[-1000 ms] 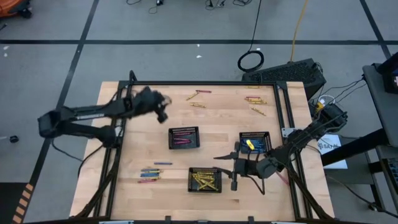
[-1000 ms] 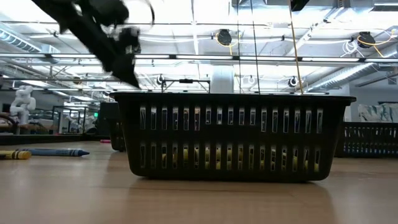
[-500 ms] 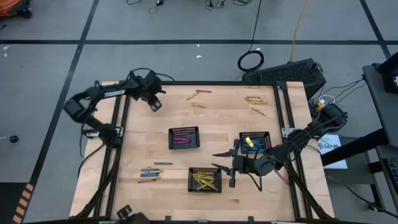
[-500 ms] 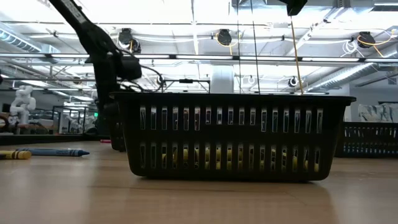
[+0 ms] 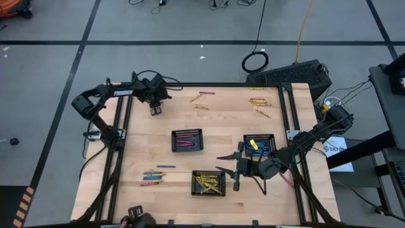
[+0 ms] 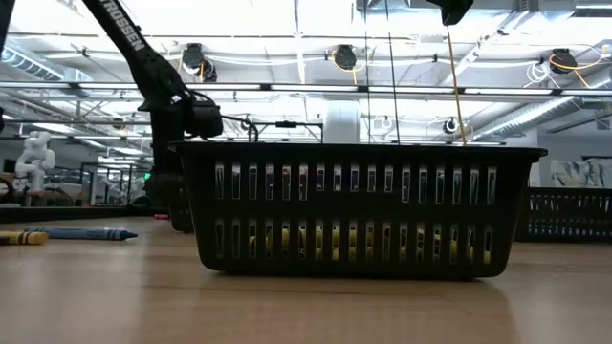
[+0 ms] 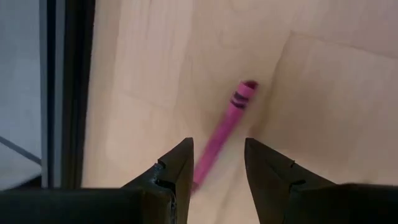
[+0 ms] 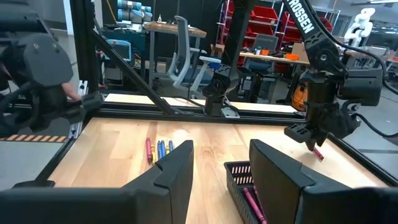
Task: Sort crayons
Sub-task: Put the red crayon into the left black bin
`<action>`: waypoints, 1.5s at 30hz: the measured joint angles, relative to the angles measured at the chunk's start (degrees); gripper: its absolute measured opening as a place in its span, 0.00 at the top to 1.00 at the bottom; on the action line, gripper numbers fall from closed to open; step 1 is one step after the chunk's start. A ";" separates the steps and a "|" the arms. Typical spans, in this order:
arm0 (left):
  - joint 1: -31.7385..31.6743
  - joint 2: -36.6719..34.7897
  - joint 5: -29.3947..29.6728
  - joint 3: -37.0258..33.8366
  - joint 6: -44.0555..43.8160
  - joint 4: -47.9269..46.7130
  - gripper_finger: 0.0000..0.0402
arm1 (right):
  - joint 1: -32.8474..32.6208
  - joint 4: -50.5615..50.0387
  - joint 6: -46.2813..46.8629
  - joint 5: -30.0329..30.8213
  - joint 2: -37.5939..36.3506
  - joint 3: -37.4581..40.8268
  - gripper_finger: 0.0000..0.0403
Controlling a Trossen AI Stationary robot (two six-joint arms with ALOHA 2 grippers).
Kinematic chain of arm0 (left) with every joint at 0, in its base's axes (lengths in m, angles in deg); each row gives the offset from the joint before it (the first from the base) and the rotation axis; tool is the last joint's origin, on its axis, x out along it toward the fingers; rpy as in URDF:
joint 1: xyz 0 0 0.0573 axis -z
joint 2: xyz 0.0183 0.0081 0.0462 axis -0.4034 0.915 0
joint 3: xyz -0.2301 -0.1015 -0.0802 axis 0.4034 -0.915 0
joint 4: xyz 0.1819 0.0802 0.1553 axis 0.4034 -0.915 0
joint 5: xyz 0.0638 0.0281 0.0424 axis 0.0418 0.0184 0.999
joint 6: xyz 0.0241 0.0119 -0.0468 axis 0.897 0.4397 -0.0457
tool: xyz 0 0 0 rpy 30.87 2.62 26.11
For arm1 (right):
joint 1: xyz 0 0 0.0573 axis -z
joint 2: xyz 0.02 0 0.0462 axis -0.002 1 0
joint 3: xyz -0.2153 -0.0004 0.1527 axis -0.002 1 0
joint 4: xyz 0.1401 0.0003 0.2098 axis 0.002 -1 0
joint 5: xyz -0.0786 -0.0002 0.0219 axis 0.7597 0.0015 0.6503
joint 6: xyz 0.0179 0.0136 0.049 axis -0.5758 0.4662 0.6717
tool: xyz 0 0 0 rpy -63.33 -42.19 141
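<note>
A pink crayon [image 7: 231, 115] lies on the wood near the table's far left corner. My left gripper [image 7: 219, 155] points steeply down over it, open, one finger on either side of its near end, the gap much wider than the crayon. The right wrist view shows the crayon [image 8: 318, 154] just under that gripper [image 8: 309, 138]. My right gripper [image 5: 221, 164] hangs open and level above the table between the yellow-filled tray [image 5: 209, 182] and the blue-filled tray [image 5: 259, 144], with nothing between its fingers. A third tray [image 5: 187, 140] holds pink crayons.
Loose crayons lie in a group at the near left [image 5: 154, 177] and in scattered groups along the far side [image 5: 201, 96] [image 5: 258, 101] [image 5: 262, 113]. Black frame rails [image 5: 123, 126] run along the table's edges, close to my left gripper. Bare wood lies between the trays.
My left gripper has come down from high above the table to just over the wood at the far left corner, and has tipped from a downward slant to pointing steeply down. Its arm has folded in toward the far left rail. The gap between its fingers shows no change.
</note>
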 joint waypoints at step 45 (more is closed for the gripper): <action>41.24 -24.97 -23.89 -11.12 -38.28 30.33 1.00 | -0.04 -1.09 1.16 -0.02 0.00 0.00 0.65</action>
